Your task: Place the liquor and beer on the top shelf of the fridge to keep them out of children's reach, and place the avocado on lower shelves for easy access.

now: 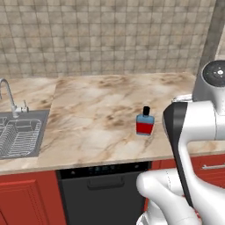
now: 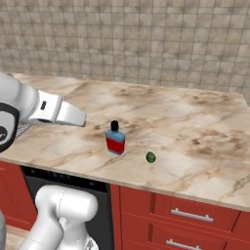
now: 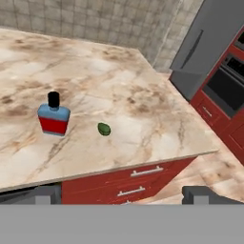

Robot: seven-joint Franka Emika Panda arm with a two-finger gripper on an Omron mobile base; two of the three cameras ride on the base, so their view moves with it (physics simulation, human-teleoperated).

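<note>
Currently I see the liquor (image 3: 54, 116) upright on the worktop (image 3: 143, 95), avocado (image 3: 104, 129) just beside; fingers (image 3: 44, 194) open (apparently empty).

Marble-patterned countertop (image 1: 101, 110) in beige with brown veining, running along the wall beneath a backsplash of small beige-grey tiles (image 1: 110, 35). Stainless sink (image 1: 22, 132) set into the counter at far left, with a wire rack (image 1: 17, 139) lying in the basin and a curved chrome faucet (image 1: 6, 94) behind it. Black dishwasher front (image 1: 103, 193) below the counter edge (dark bar handle near its top). Red cabinet drawers (image 2: 195, 219) beside it, fitted with silver bar handles. Built-in black oven (image 3: 228, 88) in a red surround, well apart to the right, seen from the hand view.
</note>
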